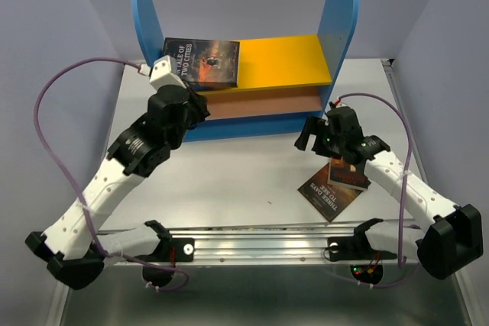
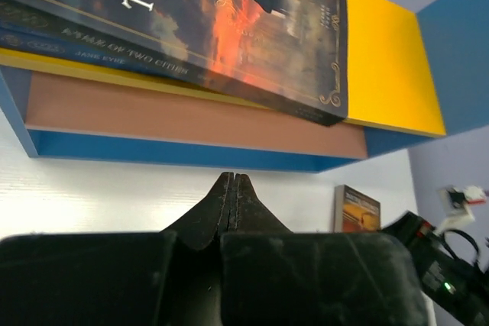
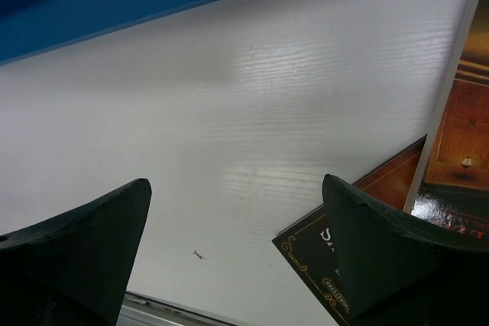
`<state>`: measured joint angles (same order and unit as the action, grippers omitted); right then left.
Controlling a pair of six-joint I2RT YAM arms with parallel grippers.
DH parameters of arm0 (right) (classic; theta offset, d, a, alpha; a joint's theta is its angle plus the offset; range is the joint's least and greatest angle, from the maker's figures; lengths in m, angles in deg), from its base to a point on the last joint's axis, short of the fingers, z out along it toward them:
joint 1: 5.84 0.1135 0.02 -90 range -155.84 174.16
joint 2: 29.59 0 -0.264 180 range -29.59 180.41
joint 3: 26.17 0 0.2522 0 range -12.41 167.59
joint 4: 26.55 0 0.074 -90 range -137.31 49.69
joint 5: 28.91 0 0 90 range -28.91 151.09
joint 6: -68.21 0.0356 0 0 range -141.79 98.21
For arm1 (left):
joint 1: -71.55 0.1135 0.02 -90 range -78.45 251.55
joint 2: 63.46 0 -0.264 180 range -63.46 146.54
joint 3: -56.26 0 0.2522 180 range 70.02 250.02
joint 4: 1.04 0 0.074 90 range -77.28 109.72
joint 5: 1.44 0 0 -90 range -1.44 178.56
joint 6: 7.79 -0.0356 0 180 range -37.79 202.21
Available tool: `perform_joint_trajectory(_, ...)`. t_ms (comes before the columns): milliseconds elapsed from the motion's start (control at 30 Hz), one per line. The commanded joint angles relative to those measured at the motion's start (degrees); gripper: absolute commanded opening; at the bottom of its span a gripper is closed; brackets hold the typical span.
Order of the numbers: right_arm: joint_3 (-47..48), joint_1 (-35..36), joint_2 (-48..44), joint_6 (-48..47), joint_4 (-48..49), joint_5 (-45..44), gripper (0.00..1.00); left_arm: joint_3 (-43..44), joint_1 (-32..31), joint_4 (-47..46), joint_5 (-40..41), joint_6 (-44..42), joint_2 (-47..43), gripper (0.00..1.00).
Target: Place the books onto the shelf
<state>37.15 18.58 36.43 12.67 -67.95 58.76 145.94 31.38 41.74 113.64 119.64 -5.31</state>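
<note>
From above, we see stacked books (image 1: 202, 62) on the shelf (image 1: 286, 55), loose books (image 1: 330, 188) on the table (image 1: 229, 173). Left wrist: left gripper (image 2: 231, 181) pinched shut, empty, below the stack. Right wrist: right gripper (image 3: 235, 188) gaping wide beside the loose books.

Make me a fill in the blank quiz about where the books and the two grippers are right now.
1. The top book on the yellow board of the shelf is titled A Tale of Two ____.
2. The fingers of the left gripper are ____, holding nothing.
3. The fingers of the right gripper are ____.
4. Three Days to See lies on the ____, not on the shelf.
Missing words: Cities; shut; open; table.
</note>
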Motion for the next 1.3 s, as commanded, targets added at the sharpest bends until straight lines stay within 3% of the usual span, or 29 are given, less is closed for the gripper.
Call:
perform_joint_trajectory(0, 5.1, 1.1, -1.2, -5.0, 4.2, 1.4, 1.0, 4.9, -0.2, 2.9, 6.5, 2.1, 6.8, 0.0)
perform_joint_trajectory(133, 9.8, 8.4, 0.2, -11.1, 6.7, 2.6, 1.0, 6.9, 1.0, 1.9, 7.4, 2.1, 9.0, 0.0)
perform_joint_trajectory(167, 13.5, 12.6, 1.1, -12.4, 6.6, -1.3, 1.0, 7.1, 1.4, 1.6, 6.7, 1.8, 9.7, 0.0)
perform_joint_trajectory(267, 21.2, 16.5, 5.7, -15.6, 6.5, -5.7, 1.0, 7.6, 2.1, 1.3, 6.8, 1.9, 10.1, 0.0)
perform_joint_trajectory(767, 52.1, 17.6, 26.6, -25.8, 4.7, -18.3, 1.0, 8.1, 7.5, -4.0, 3.4, -0.8, 13.4, 0.0)
perform_joint_trajectory(1000, 59.3, 17.6, 32.9, -28.4, 4.9, -21.2, 1.0, 8.5, 8.3, -4.6, 3.8, -1.2, 14.8, 0.0)
perform_joint_trajectory(1267, 65.2, 17.6, 37.5, -29.4, 4.8, -18.6, 1.0, 10.4, 9.7, -6.1, 4.5, -3.0, 15.4, 0.0)
